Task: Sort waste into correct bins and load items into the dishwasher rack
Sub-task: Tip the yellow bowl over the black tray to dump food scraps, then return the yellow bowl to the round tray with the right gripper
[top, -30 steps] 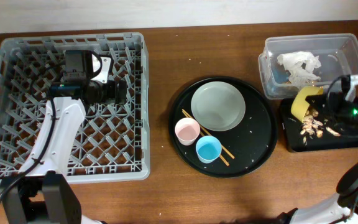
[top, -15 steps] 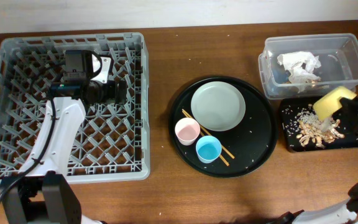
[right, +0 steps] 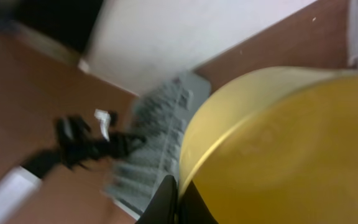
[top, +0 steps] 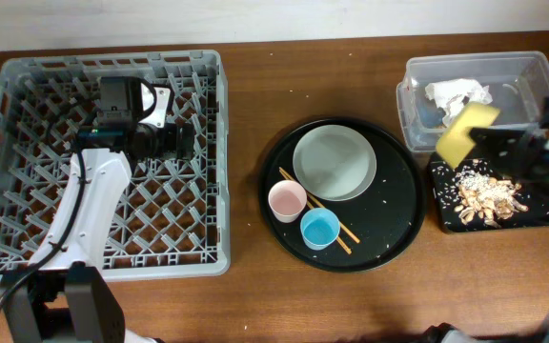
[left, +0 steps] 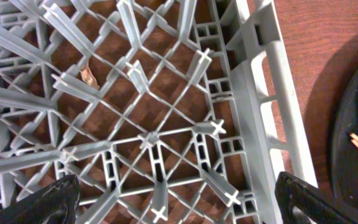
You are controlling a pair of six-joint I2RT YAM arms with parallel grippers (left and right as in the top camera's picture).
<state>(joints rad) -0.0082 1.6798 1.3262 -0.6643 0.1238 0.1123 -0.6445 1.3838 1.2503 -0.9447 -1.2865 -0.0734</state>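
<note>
The yellow bowl [top: 467,133] hangs tilted in the air, clamped at its rim by the right gripper [top: 489,143], over the edge where the clear plastic tub [top: 532,67] meets the shallow black rectangular tray [top: 446,219]. In the blurred right wrist view the bowl fills the lower right of the picture. Brownish food scraps [top: 489,200] and white rice grains [top: 470,176] lie in the black tray; a crumpled white napkin [top: 457,92] lies in the tub. To the left, the round black tray [top: 389,219] carries the grey plate [top: 335,162], pink cup [top: 287,200], light-blue cup [top: 319,228] and two chopsticks [top: 343,229]. Farther left on the tabletop [top: 246,95], the left gripper [left: 179,208] hovers spread wide over the dishwasher rack [top: 189,219].
</note>
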